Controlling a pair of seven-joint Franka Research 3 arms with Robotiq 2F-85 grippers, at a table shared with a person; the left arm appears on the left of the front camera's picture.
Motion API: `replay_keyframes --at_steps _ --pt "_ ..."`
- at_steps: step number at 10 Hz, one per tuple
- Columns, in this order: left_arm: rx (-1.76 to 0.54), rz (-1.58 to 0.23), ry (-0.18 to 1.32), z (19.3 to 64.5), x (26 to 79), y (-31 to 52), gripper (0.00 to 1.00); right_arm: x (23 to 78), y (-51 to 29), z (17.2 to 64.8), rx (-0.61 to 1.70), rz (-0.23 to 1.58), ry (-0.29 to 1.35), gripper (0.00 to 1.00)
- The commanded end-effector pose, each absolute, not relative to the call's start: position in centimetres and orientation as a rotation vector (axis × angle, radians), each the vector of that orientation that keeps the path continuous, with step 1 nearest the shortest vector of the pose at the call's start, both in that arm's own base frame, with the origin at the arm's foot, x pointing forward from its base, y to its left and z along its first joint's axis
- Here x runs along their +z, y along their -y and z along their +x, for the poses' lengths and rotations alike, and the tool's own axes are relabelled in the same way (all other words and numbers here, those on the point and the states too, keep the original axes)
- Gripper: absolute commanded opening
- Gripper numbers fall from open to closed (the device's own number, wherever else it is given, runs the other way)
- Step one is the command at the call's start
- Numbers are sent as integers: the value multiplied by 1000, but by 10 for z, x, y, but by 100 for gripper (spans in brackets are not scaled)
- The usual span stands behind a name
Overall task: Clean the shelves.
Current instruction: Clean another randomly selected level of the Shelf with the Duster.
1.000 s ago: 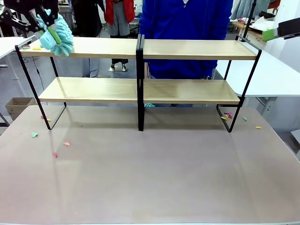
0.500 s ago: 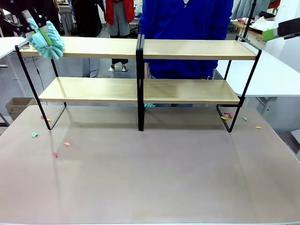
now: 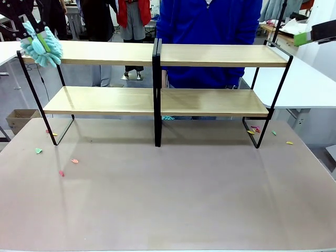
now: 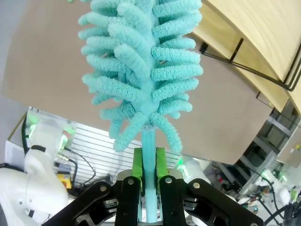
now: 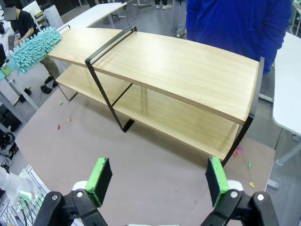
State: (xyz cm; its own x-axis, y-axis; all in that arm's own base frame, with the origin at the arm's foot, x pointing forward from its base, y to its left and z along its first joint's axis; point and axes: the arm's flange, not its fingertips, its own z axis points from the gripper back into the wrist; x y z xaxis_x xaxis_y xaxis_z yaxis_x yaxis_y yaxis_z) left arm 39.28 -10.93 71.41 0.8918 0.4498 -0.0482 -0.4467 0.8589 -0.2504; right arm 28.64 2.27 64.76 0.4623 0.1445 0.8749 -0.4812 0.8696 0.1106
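Note:
The shelves point(image 3: 210, 55) are a two-tier rack of light wooden boards in a thin black frame, standing at the table's far side; they also appear in the right wrist view point(image 5: 178, 66) and as a corner in the left wrist view point(image 4: 263, 33). A turquoise fluffy duster point(image 3: 41, 46) hangs at the top board's left end, just past the frame. My left gripper point(image 4: 148, 181) is shut on the duster's point(image 4: 141, 70) thin handle. The duster point(image 5: 33, 49) lies over the far left end in the right wrist view. My right gripper point(image 5: 159, 181) is open, high above the table's right side.
Small coloured paper scraps lie on the tabletop point(image 3: 168, 194) at the left point(image 3: 38, 150) and near the rack's right foot point(image 3: 255, 128). A person in blue point(image 3: 210, 21) stands behind the rack. A white table point(image 3: 310, 84) adjoins at the right.
The duster and my left gripper have moved left along the top board, from over its left part to its very end. The right arm has not moved.

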Motion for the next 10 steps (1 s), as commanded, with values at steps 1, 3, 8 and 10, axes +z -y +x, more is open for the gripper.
replay_keyframes --at_steps 1,3,8,10 --pt "515 -208 -10 377 723 103 12 648 -22 286 394 374 1025 100" --pt "515 -159 -35 352 724 95 12 648 -22 286 394 374 1025 100" --pt "176 -59 -214 245 700 53 12 648 -22 286 394 374 1025 100" --pt "113 -104 -177 219 710 35 12 648 -22 286 394 374 1025 100"
